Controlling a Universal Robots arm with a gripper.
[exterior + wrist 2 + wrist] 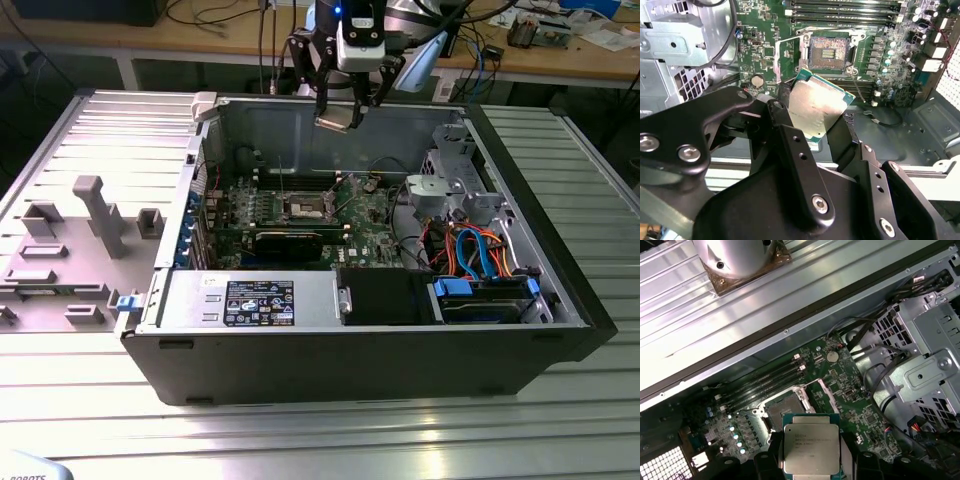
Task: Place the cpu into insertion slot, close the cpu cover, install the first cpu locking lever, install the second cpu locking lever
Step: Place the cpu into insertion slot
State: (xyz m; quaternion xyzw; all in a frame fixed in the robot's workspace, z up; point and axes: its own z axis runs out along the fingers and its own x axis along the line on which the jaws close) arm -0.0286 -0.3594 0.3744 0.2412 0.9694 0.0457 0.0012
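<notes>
My gripper (pixel 340 120) hangs above the open computer case, shut on the cpu (pixel 817 107), a flat square chip with a silver-grey top and green rim, also seen as the cpu (pixel 811 447) in the first wrist view. The black fingers (pixel 785 135) clamp the chip by its edges. Below it on the green motherboard lies the insertion slot (pixel 830 50), a dark-framed square socket with its contacts exposed; the insertion slot (pixel 305 208) sits mid-board in the exterior view, well below the gripper. I cannot make out the cpu cover or the locking levers with certainty.
Long black memory slots (pixel 845 7) run beside the socket. A black expansion card (pixel 290 240) lies across the board. A metal drive cage (pixel 455 180) and orange and blue cables (pixel 475 255) fill the exterior view's right. A grey fixture plate (pixel 70 250) lies outside the case.
</notes>
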